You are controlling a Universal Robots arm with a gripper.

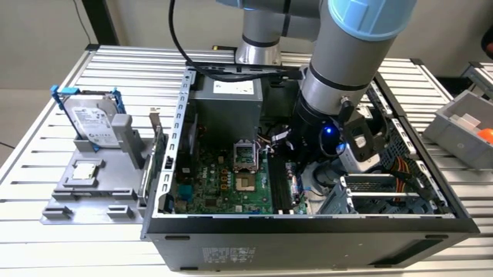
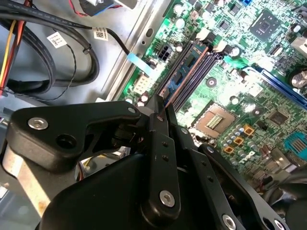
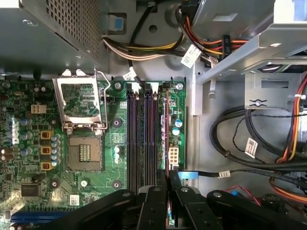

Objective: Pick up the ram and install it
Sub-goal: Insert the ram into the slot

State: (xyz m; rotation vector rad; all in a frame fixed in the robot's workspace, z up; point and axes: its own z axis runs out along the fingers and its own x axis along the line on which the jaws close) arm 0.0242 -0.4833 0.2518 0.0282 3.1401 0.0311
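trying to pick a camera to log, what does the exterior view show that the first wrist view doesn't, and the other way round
Only the exterior view: the whole open black computer case on the slatted metal table, a silver hard drive upright in a grey holder on the exterior view's left, and the arm reaching inside.

Only the first wrist view: the hand closed on the thin dark ram stick, which stands edge-on just right of the long black slots.

Both: the green motherboard and its open silver processor socket.
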